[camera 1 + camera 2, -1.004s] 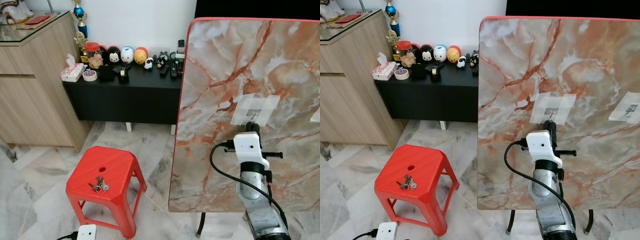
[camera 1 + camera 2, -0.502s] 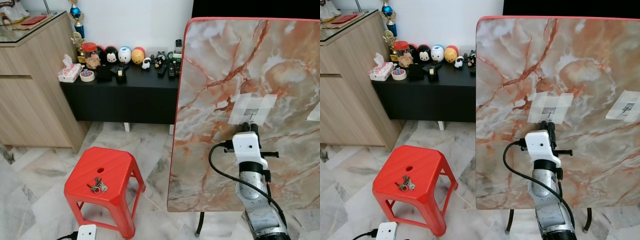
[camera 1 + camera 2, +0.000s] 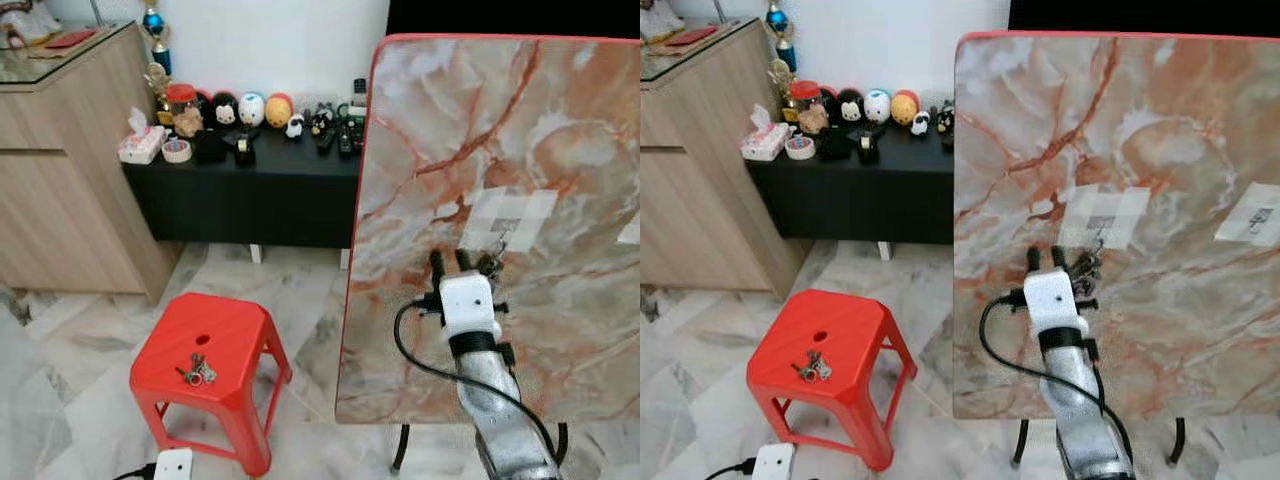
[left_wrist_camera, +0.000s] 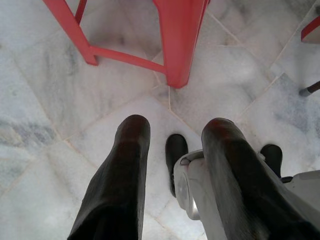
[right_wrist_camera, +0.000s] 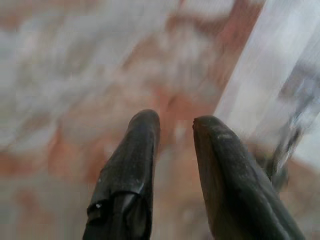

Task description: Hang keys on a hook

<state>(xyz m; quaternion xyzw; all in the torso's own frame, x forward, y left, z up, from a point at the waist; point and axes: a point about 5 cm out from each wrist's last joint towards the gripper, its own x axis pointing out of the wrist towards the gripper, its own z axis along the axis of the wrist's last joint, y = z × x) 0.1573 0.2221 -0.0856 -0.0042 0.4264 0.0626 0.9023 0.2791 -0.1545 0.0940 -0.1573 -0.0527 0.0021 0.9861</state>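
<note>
Marble board (image 3: 500, 150) fronts right claw (image 3: 450, 262) (parted).

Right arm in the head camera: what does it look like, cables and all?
The right arm is a silver metal tube with a black band near the wrist. A white boxy block sits on the wrist, and a black cable loops out from its side and runs back down the arm. The right hand ends in two long black fingers with rounded tips.
</note>
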